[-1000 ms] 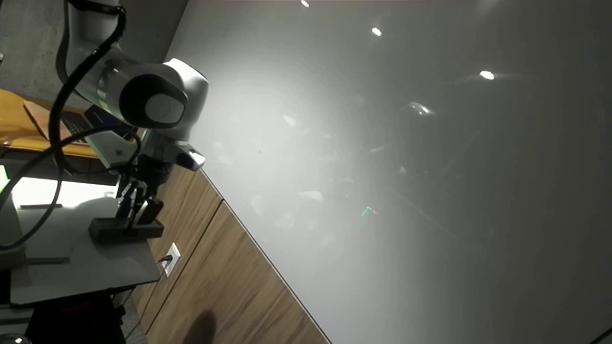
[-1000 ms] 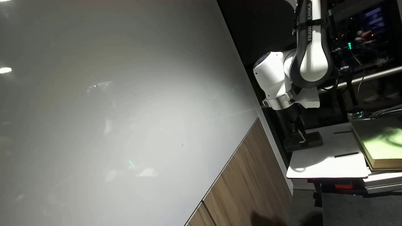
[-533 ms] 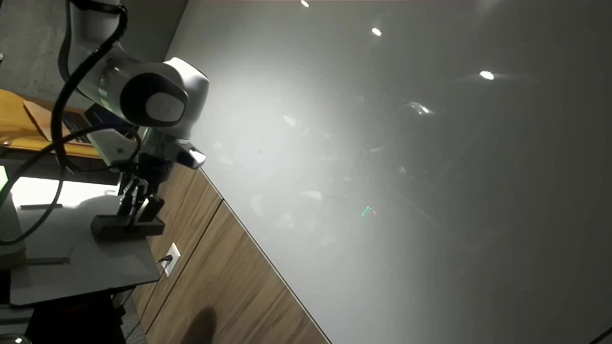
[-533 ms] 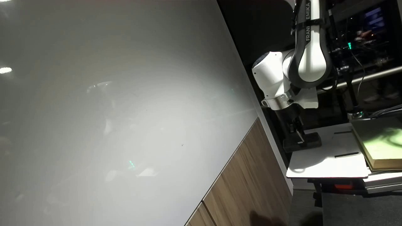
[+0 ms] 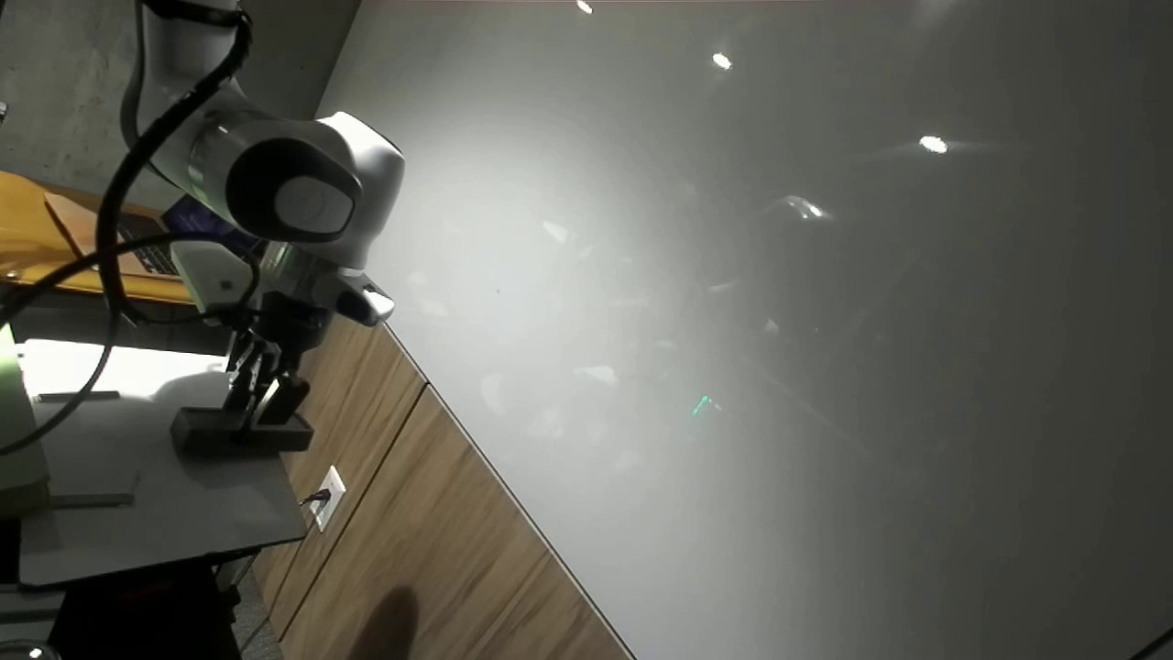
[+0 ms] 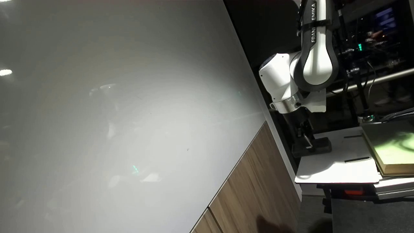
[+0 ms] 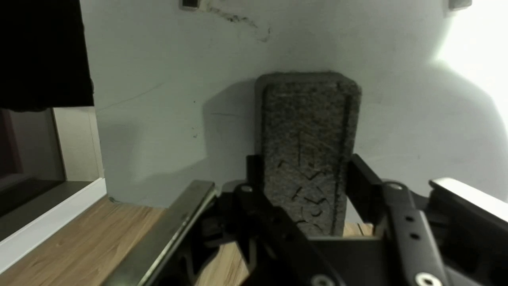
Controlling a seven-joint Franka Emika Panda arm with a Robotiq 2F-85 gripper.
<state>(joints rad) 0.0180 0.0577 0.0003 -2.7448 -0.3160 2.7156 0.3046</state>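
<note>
A dark grey felt eraser-like block with scored marks fills the middle of the wrist view. My gripper has a black finger against each long side of it and is shut on it. In both exterior views the block lies crosswise under the fingers of my gripper. The block is over a white tabletop, near its edge by the wall. I cannot tell whether it touches the top. The block's near end is partly hidden by the gripper.
A large glossy white wall panel stands beside the table, with wood panelling below and a plugged outlet. A thick book and thin black strips lie on the table. A laptop rests on a yellow seat.
The arm's upper links have shifted slightly, and its cable has moved a little. The gripper and the block have moved only slightly together. The hold looks the same.
</note>
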